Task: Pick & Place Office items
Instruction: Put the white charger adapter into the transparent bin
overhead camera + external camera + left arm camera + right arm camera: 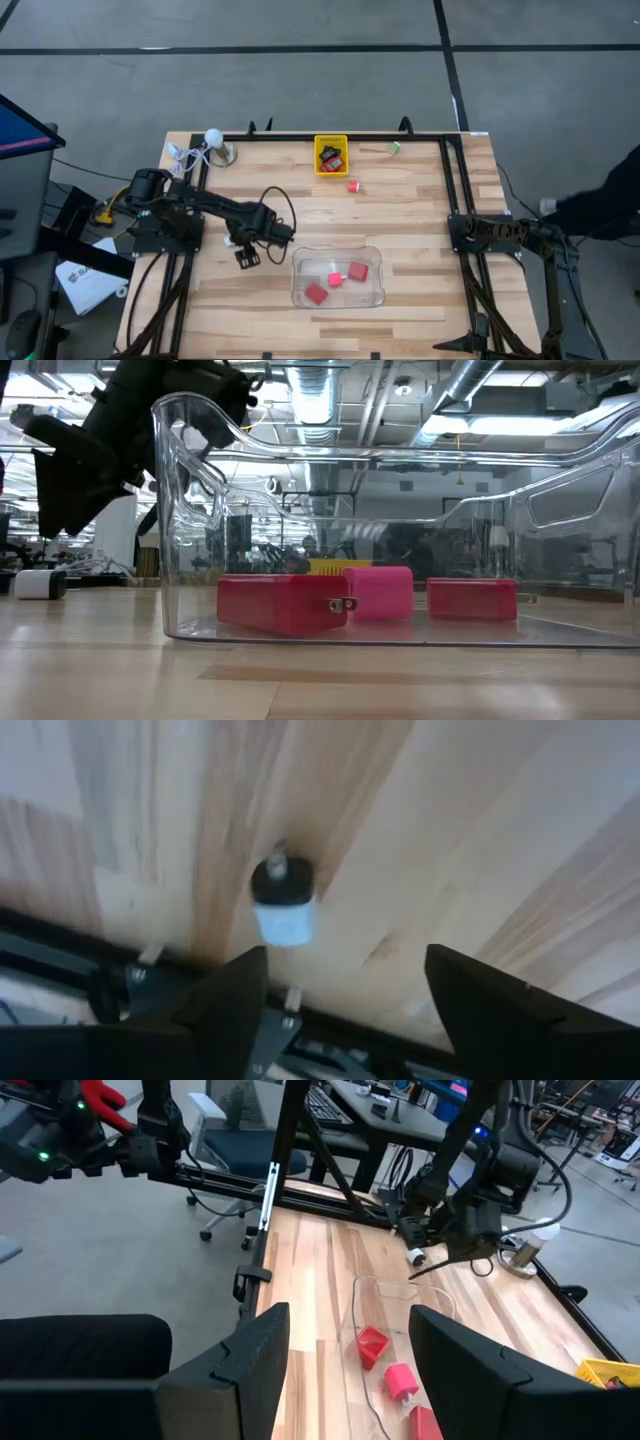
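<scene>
Right now the biggest thing is the counter [420,240], made of long pale wood strips with a smooth top and a dark metal frame around it. Next comes the clear plastic tray [372,293], see-through and shiny with rounded corners, sitting near the front of the counter. Inside it lie three small blocks: a red block [316,293], a pink block [335,279] and another red block [358,270], all boxy with flat sides. At the back edge sits the yellow basket [331,168], a little square tub with some dark and red pieces in it. Just in front of the basket lies one more small red piece [353,186], and a tiny green piece [395,148] rests near the back edge to the right. A white ball [212,136] with a thin cord sits at the back left. The left gripper [247,257] hangs over the bare wood just left of the tray. Its fingers [225,1010] are spread apart and hold nothing, and right below them a small piece with a black round top and a white body [284,910] lies alone on the wood. The right gripper [350,1355] waits at the right side of the counter, its fingers spread and empty.
</scene>
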